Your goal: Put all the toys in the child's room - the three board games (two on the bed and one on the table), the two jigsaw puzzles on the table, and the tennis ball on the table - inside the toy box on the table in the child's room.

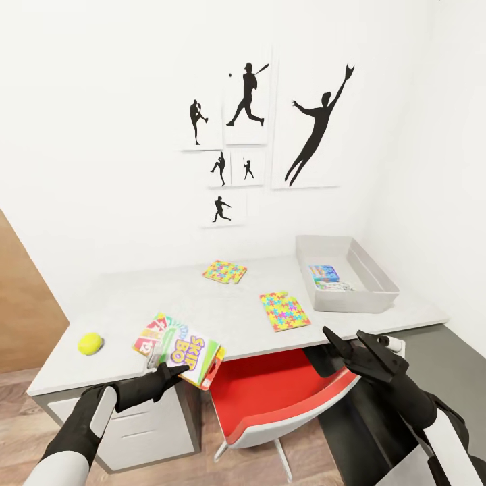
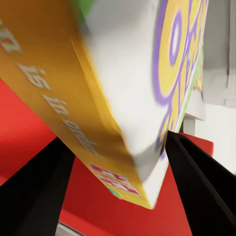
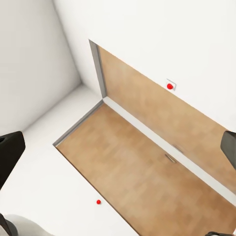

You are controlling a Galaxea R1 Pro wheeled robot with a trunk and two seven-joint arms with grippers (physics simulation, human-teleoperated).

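Left gripper (image 1: pixel 164 368) clamps a board game (image 1: pixel 177 342) over the table's (image 1: pixel 135 297) front edge; right gripper (image 1: pixel 351 343) hangs open, holding nothing.

Two puzzles lie on the table, one (image 1: pixel 225 272) at 12 o'clock of centre, one (image 1: pixel 285 310) at 3 o'clock. One ball (image 1: pixel 89 343) sits at 9 o'clock. The toy box (image 1: pixel 378 287), far right, holds one blue board game (image 1: pixel 324 273) and a second board game.

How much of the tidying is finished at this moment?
Done: the toy box already holds two board games. In hand: the left tool grips a Skip-Bo game. Left: two jigsaw puzzles and the tennis ball lie on the table.
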